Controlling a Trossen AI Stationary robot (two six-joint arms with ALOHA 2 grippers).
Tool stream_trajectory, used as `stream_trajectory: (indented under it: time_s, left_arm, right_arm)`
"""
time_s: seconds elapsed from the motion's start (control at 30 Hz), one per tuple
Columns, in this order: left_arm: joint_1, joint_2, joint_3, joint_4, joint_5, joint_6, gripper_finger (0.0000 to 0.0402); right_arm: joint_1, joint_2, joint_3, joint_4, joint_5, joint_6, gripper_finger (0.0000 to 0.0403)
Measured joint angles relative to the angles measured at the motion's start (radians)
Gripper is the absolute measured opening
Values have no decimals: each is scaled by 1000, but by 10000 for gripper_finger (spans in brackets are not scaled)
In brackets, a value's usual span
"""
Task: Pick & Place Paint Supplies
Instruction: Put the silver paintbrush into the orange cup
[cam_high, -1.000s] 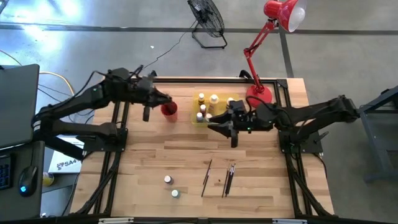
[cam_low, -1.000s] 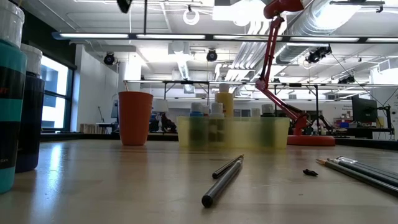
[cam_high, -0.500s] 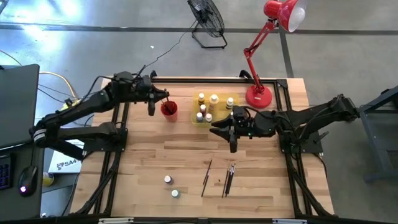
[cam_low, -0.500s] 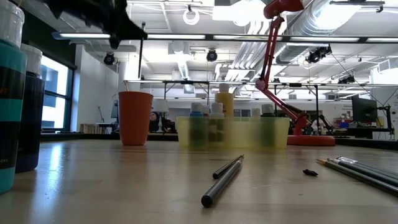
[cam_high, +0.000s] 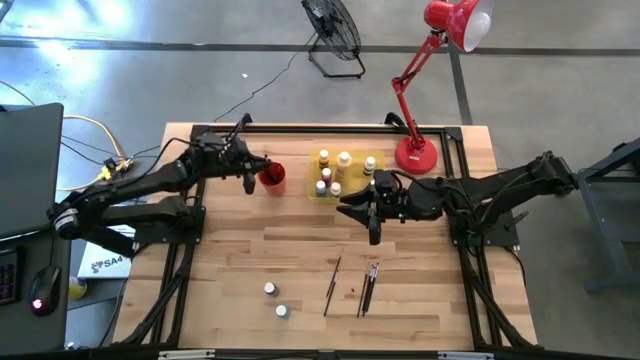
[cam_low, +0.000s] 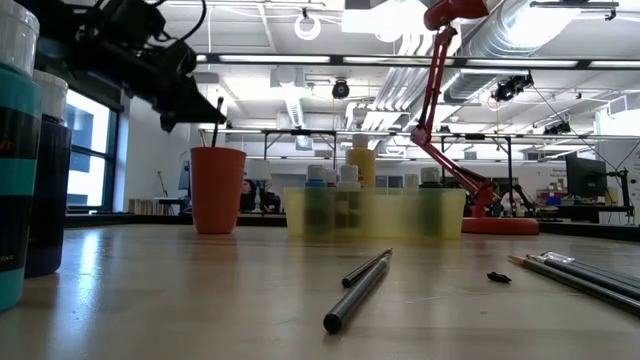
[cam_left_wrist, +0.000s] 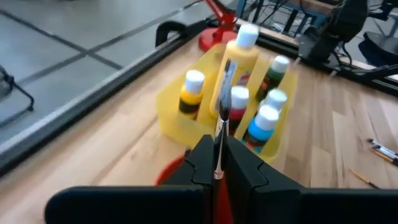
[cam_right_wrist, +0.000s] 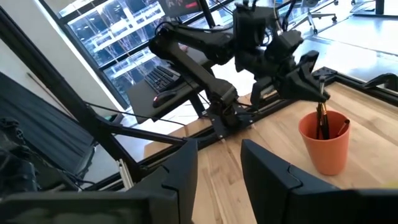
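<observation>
Wooden planks make up the worktop (cam_high: 300, 250), and the paint supplies are spread over it. A thin dark-handled paintbrush (cam_left_wrist: 222, 127) is pinched between the closed fingers of the left gripper (cam_left_wrist: 217, 171). The left gripper (cam_high: 252, 172) is held just above the small red cup (cam_high: 272, 176), and the brush's handle end is down in the cup. Other dark brush handles can be seen standing inside the cup (cam_right_wrist: 326, 142).

Beside the cup sits the flat see-through yellow tray (cam_high: 313, 190). Tiny bottles with white caps (cam_left_wrist: 249, 102) stand inside it; yellow, red, blue and dark bodies can be made out. Their labels are too small to be read.

Two more tiny white-capped bottles (cam_high: 274, 300) stand near the front of the worktop. Several thin dark paintbrushes (cam_high: 350, 285) lie flat next to them.

The right gripper (cam_high: 373, 214) hangs over the worktop just in front of the tray. Its fingers (cam_right_wrist: 267, 171) are parted and nothing is held.
</observation>
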Motion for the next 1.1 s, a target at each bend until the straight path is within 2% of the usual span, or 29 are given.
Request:
stream_trajectory:
  time_s: [0.3, 0.6, 0.8, 0.97, 1.1]
  left_arm:
    - [0, 0, -82, 75, -20, -54, 11]
    - [0, 0, -82, 76, -86, -53, 92]
    - [0, 4, -83, 108, -86, -55, 121]
    - [0, -21, -40, 291, 24, -126, 119]
    - [0, -38, 56, 296, 179, -171, 104]
  right_arm:
    - [-2, 0, -1, 0, 0, -2, 111]
    - [-2, 0, -1, 0, 0, -3, 110]
    - [-2, 0, -1, 1, 0, 2, 110]
    - [-2, 0, -1, 16, -1, 24, 110]
    - [-1, 0, -1, 35, -4, 39, 110]
